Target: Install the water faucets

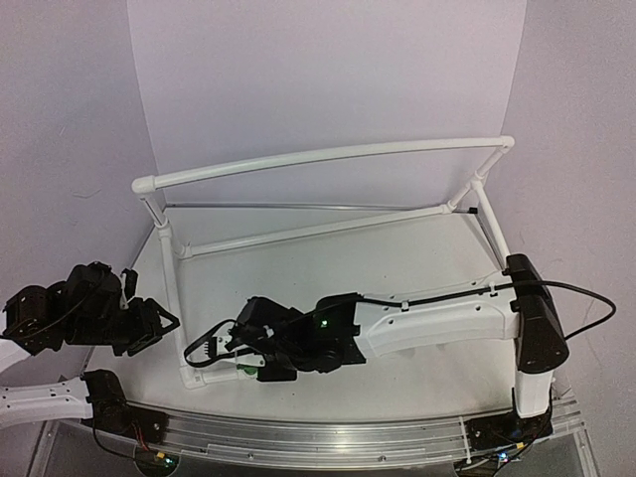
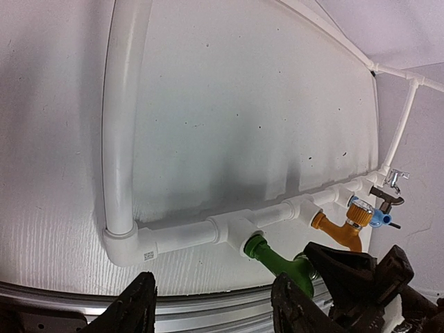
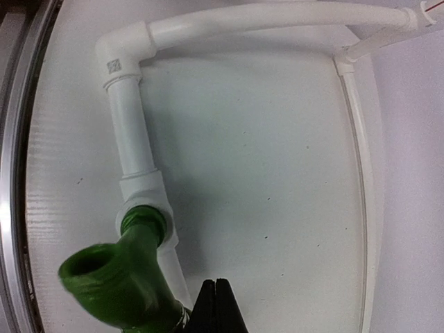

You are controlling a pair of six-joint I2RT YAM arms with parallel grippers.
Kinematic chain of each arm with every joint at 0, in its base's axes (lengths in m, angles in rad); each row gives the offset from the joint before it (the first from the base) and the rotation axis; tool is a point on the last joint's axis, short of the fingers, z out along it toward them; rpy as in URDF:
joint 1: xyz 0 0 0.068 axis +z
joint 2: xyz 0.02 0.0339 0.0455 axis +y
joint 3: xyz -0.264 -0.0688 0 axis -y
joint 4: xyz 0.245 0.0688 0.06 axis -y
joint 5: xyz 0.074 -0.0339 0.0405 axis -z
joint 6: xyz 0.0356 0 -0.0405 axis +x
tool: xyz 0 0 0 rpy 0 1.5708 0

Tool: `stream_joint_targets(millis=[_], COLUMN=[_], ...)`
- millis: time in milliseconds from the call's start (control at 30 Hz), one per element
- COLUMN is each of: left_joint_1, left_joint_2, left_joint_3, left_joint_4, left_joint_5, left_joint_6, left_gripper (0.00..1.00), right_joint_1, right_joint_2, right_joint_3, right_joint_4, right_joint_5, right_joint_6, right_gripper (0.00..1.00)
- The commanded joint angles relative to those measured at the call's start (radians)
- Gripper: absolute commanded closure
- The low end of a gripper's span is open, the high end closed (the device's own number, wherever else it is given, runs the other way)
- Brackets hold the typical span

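The green faucet (image 2: pixel 277 260) sits with its threaded end in the first tee of the white pipe frame (image 2: pixel 121 139); it also shows in the right wrist view (image 3: pixel 118 284). Along the same pipe stand the golden-orange (image 2: pixel 336 230), blue (image 2: pixel 375 217), dark grey (image 2: pixel 386 198) and silver (image 2: pixel 395 177) faucets. My right gripper (image 3: pixel 216 295) is shut, its tips pressed together just right of the green faucet's body, with nothing between them. My left gripper (image 2: pixel 215 305) is open and empty, short of the pipe's corner. In the top view the left gripper (image 1: pixel 154 323) is left of the frame.
The white pipe frame (image 1: pixel 328 154) spans the table, with a tall rail at the back and a low pipe at the near left. A metal rail (image 1: pixel 328 432) runs along the near table edge. White walls enclose the back and sides.
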Motion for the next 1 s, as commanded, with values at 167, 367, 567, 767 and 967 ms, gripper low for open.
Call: stream_joint_targets(millis=[167, 367, 567, 767, 967], left_joint_1=[-0.002, -0.003, -0.003, -0.003, -0.003], left_joint_2=[-0.002, 0.000, -0.002, -0.016, -0.019], left_joint_3=[0.042, 0.042, 0.049, 0.051, 0.048], left_joint_4=[0.012, 0.014, 0.012, 0.001, -0.001], left_joint_5=[-0.014, -0.021, -0.023, -0.028, -0.029], left_joint_6=[0.014, 0.019, 0.022, 0.019, 0.020], left_gripper=[0.43, 0.43, 0.43, 0.42, 0.42], right_joint_1=[0.001, 0.061, 0.100, 0.100, 0.100], right_joint_2=[-0.065, -0.082, -0.012, 0.060, 0.133], right_joint_3=[-0.072, -0.100, -0.033, 0.079, 0.191], right_joint_4=[-0.061, -0.029, -0.017, -0.011, -0.011], right_joint_5=[-0.187, -0.208, -0.165, -0.084, 0.045], right_joint_6=[0.017, 0.018, 0.014, 0.022, 0.016], right_gripper=[1.00, 1.00, 1.00, 1.00, 1.00])
